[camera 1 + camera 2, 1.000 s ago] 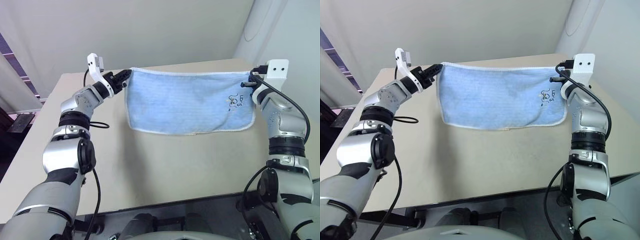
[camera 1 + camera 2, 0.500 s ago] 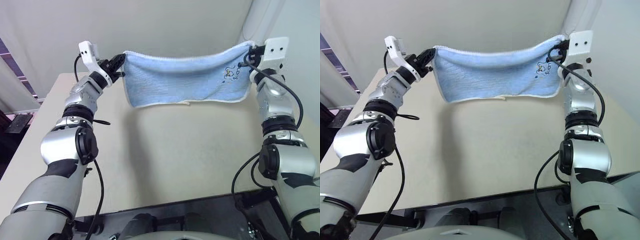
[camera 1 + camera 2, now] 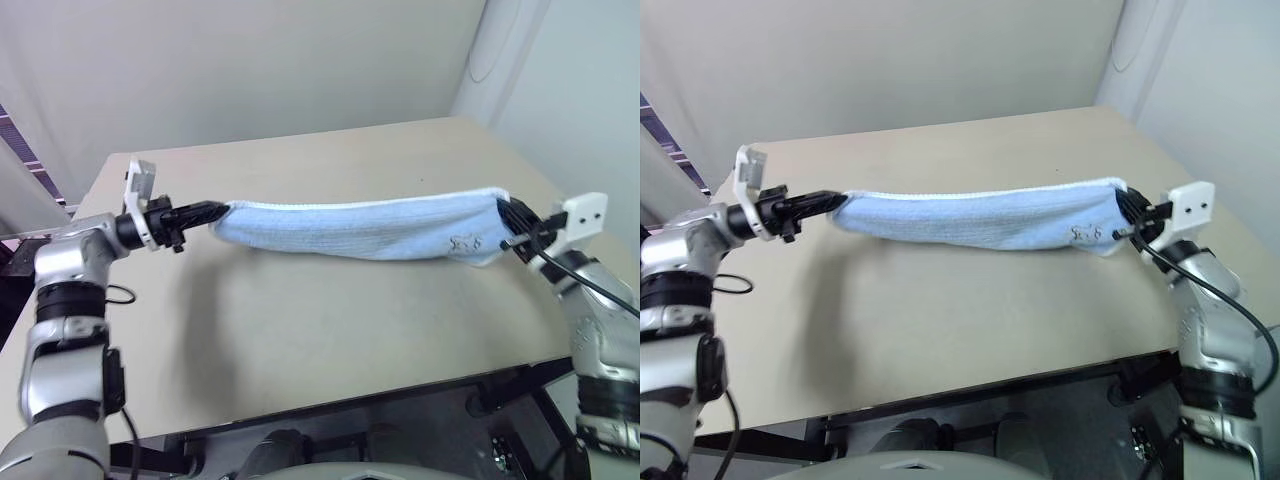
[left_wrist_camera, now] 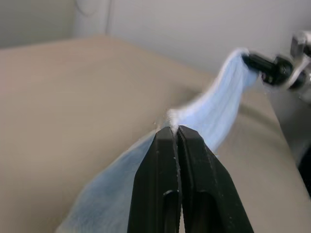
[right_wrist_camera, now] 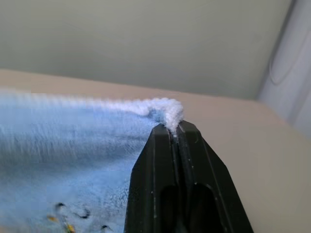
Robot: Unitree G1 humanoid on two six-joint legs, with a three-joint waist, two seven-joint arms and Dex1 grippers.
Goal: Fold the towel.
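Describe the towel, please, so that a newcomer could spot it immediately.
Over the beige table, the towel stretches across between the left gripper and right gripper, each shut on a corner. It is light blue with white edging and a small dark print near the right gripper.

towel [image 3: 360, 228] over the table [image 3: 330, 330], between left gripper [image 3: 212, 211] and right gripper [image 3: 506, 222]

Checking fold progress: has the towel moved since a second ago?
Yes. The towel has come down from in front of the wall toward the table, stretched between both grippers.
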